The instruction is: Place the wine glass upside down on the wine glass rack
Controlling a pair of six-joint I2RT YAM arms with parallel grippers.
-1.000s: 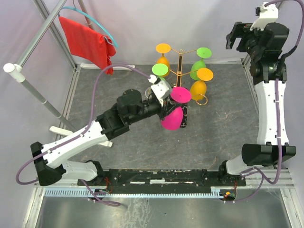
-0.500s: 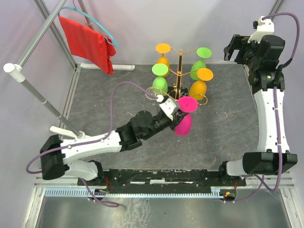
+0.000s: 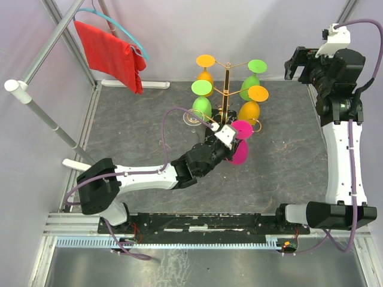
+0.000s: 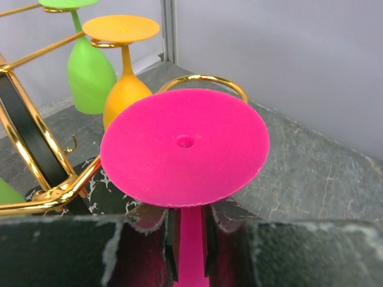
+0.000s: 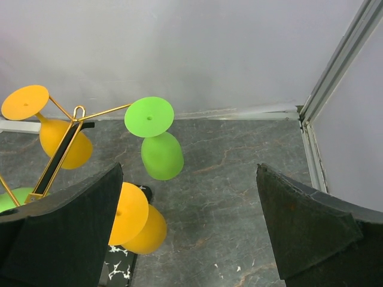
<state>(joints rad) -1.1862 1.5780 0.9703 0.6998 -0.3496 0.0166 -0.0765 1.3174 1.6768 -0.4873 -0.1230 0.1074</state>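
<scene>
The pink wine glass (image 3: 242, 130) is upside down, round foot up and bowl hanging below. My left gripper (image 3: 230, 139) is shut on its stem (image 4: 190, 239), just under the foot (image 4: 184, 146). It hangs at the near right side of the gold wine glass rack (image 3: 226, 84), with the foot in front of a curled gold arm end (image 4: 203, 78). Part of the black marble base (image 4: 114, 190) shows beneath. My right gripper (image 3: 297, 58) is raised at the far right, open and empty (image 5: 190, 197).
Two orange glasses (image 3: 258, 94) and two green glasses (image 3: 202, 88) hang upside down on the rack. A red cloth (image 3: 111, 52) hangs on a hanger at the back left beside a slanted white pole (image 3: 36, 107). Enclosure walls ring the grey mat.
My left arm has stretched right and lowered, carrying the pink glass from the rack's near middle to its near right arm. The right arm barely shifted.
</scene>
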